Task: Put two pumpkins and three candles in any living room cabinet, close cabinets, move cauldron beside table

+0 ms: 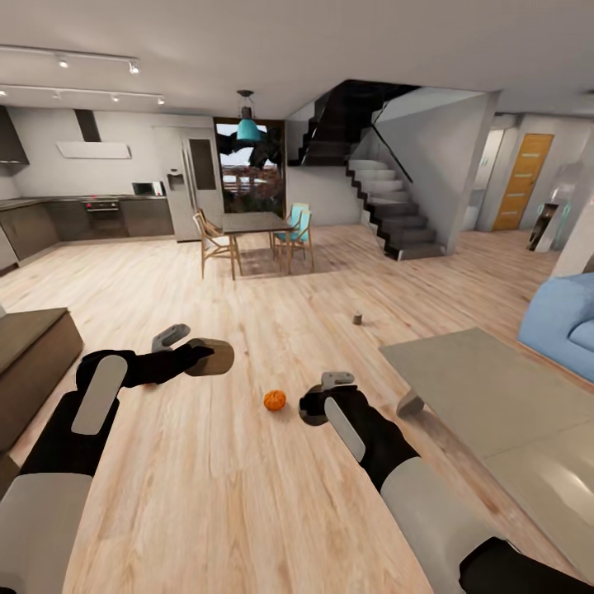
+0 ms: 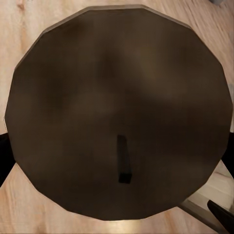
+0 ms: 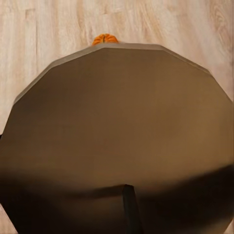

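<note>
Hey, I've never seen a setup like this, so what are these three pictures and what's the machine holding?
It is a simulated two-armed robot on wheels. The wide picture comes from a camera on its head, looking down over both arms. The other two come from cameras near each gripper.

The left gripper holds a round brown candle, its dark wick visible in the left wrist view. The right gripper appears to hold a second candle.

Between the arms, a small orange pumpkin sits on the wooden floor. A dark-brown cabinet stands at the left, and a low table at the right.
</note>
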